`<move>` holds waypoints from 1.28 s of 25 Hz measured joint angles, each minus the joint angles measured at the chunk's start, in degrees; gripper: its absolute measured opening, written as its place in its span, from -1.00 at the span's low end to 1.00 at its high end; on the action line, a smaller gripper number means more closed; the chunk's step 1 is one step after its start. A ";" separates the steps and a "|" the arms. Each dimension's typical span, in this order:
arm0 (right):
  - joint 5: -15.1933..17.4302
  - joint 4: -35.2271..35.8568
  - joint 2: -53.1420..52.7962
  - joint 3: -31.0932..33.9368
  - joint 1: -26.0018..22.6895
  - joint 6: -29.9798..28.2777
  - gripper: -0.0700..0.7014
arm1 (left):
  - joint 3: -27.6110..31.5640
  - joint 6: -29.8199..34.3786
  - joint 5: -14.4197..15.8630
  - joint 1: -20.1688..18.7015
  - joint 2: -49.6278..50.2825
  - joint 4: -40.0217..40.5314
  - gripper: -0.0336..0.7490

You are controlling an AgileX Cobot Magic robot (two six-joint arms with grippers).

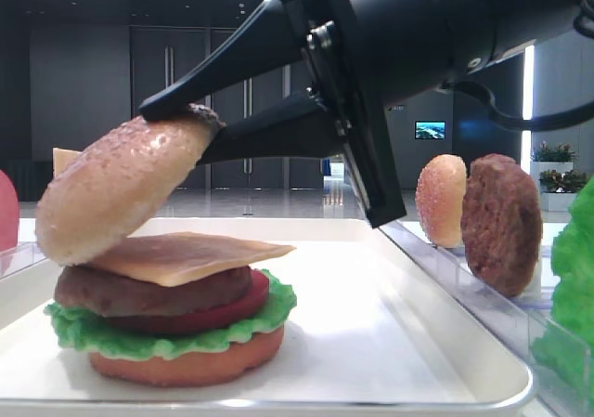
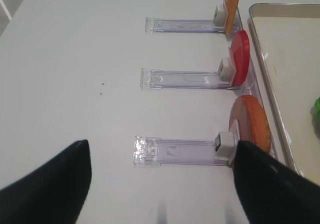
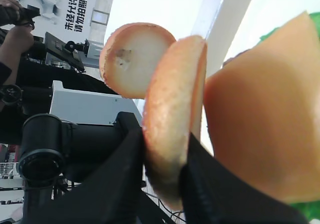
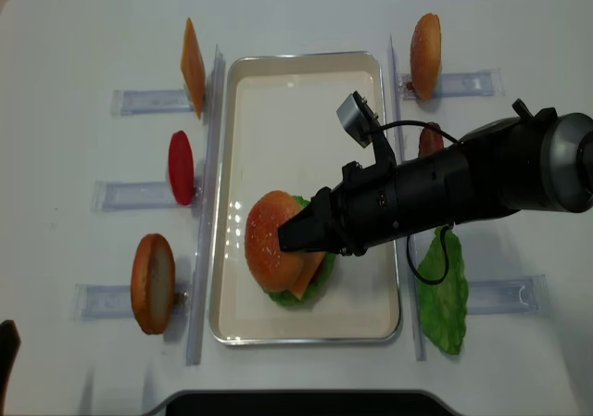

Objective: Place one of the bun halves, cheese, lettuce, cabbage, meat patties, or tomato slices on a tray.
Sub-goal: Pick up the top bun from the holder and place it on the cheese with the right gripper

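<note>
My right gripper is shut on the rim of the sesame top bun, which hangs tilted. The bun's lower edge rests on the cheese that tops a stack on the white tray. Under the cheese lie a meat patty, a tomato slice, lettuce and a bottom bun. From above, the right gripper reaches in from the right over the bun. In the right wrist view the bun sits pinched between both fingers. My left gripper is open over the bare table, left of the tray.
Clear stands left of the tray hold a cheese slice, a tomato slice and a bun half. On the right stand a small bun and a patty, and a lettuce leaf lies there.
</note>
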 joint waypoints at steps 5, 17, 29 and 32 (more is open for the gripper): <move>-0.14 0.00 0.00 0.00 0.00 -0.10 -0.40 | 0.00 0.00 0.00 0.00 0.00 0.00 0.85; -0.84 0.00 0.01 0.00 0.00 -1.26 -0.40 | 0.00 0.00 0.00 0.00 0.00 0.00 0.85; -2.39 -0.41 0.01 0.00 0.00 -2.68 -0.22 | 0.00 0.00 0.00 0.00 0.00 0.00 0.85; -3.38 -1.09 0.01 0.00 0.00 -2.75 -0.13 | 0.00 0.00 0.00 0.00 0.00 0.00 0.85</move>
